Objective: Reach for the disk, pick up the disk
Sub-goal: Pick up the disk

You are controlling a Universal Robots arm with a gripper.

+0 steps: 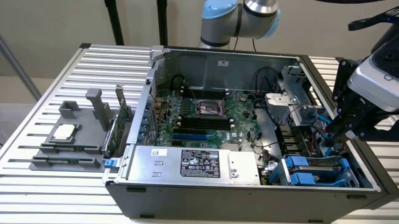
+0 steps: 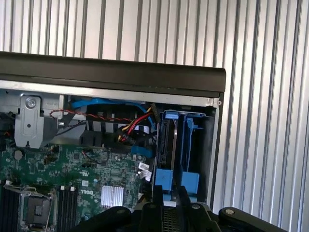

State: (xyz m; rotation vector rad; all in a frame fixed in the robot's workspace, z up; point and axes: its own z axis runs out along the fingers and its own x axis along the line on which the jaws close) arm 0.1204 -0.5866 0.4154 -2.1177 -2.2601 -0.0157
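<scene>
Landmark: the open computer case [image 1: 249, 205], lying on its side on the slatted metal desk [image 1: 50, 196] with its interior facing up.

**Disk** [image 1: 315, 169]
- It sits in the drive bay in the case corner just beside the power-supply box [image 1: 193, 163], against the case wall nearest the exterior camera.
- Blue carrier rails frame it, and grey metal shows between them.
- In the wrist view the disk [image 2: 176, 145] stands edge-on in the bay, tucked under the dark case wall [image 2: 120, 72]. Its blue tabs point toward the camera.
- It is seated in the bay, not lifted.

**Claw** [image 1: 339, 133]
- It hangs over the side wall of the case, above the blue and red cables [image 1: 318, 121] that run inside the case between the bay and the far wall.
- It is near the disk but apart from it.
- In the wrist view the claw [image 2: 169, 191] shows two dark fingers [image 2: 158, 193] standing partly apart, with the blue tabs visible through the gap (it has closed part-way).
- An arm joint [image 1: 240, 18] shows behind the far wall of the case.

**Inside the case**
- The green motherboard [image 1: 206, 116] takes up the middle, with the processor socket [image 1: 209, 107] near its centre.

**Outside the case**
- A grey fixture [image 1: 68, 154] sits on the desk, on the side of the case away from the bay.
- A small square silver-topped chip [image 1: 65, 132] rests on the fixture, well apart from the claw.
</scene>
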